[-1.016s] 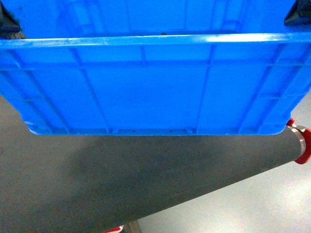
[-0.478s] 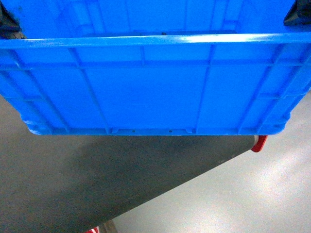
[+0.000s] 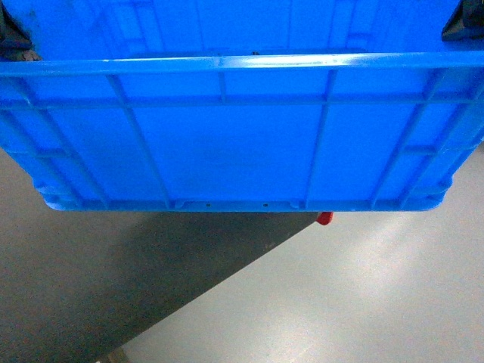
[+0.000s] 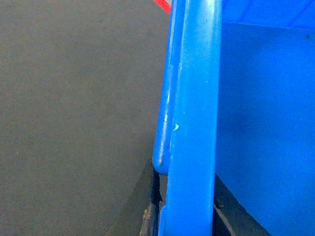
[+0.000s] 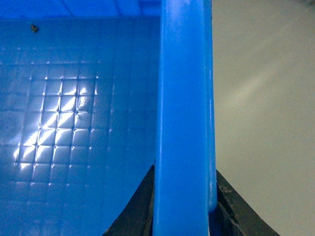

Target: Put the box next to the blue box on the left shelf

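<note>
Change: dark grey surface (image 3: 113,287) slid left beneath the box; red fitting (image 3: 324,218) shifted from right edge to near centre, mostly hidden.
Left gripper (image 4: 184,216): dark fingers (image 4: 150,216) clamped either side of the box rim at its left wall.
Right gripper (image 5: 183,211): dark fingers (image 5: 138,211) clamped either side of the rim at the right wall.
Box (image 3: 242,136): held aloft between both grippers, filled upper head view, ribbed wall faced camera.
Pale floor (image 3: 363,295): lay beyond, lower right.
Left shelf: out of sight.
</note>
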{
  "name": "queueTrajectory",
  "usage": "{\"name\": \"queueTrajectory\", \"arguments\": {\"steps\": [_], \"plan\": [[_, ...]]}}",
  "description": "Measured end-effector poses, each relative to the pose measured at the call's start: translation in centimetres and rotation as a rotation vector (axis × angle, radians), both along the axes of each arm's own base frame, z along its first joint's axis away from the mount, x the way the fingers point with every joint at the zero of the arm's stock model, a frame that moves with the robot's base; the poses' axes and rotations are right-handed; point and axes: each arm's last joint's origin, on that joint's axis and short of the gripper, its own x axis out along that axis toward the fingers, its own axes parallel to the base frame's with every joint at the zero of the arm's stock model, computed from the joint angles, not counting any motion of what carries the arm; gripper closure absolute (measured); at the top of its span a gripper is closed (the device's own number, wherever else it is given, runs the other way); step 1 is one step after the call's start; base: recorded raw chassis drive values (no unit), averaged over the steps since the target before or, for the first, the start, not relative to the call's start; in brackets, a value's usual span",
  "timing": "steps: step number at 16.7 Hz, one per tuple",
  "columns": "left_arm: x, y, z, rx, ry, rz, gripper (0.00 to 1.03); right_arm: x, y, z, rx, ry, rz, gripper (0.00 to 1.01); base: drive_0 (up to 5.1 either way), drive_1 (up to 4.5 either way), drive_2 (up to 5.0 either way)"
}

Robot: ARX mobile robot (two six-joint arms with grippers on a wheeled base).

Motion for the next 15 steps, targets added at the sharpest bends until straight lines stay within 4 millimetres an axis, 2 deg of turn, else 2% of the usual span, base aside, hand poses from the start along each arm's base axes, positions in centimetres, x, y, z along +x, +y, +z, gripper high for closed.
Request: {"name": "queueTrajectory", "arguments": {"steps": [15], "plan": [[0.0,-0.01,0.0,0.0,0.0,-0.001,0.89,0.01,0.0,0.01,0.0,-0.001,0.0,0.79,-1.6,-1.63,-1.6]]}}
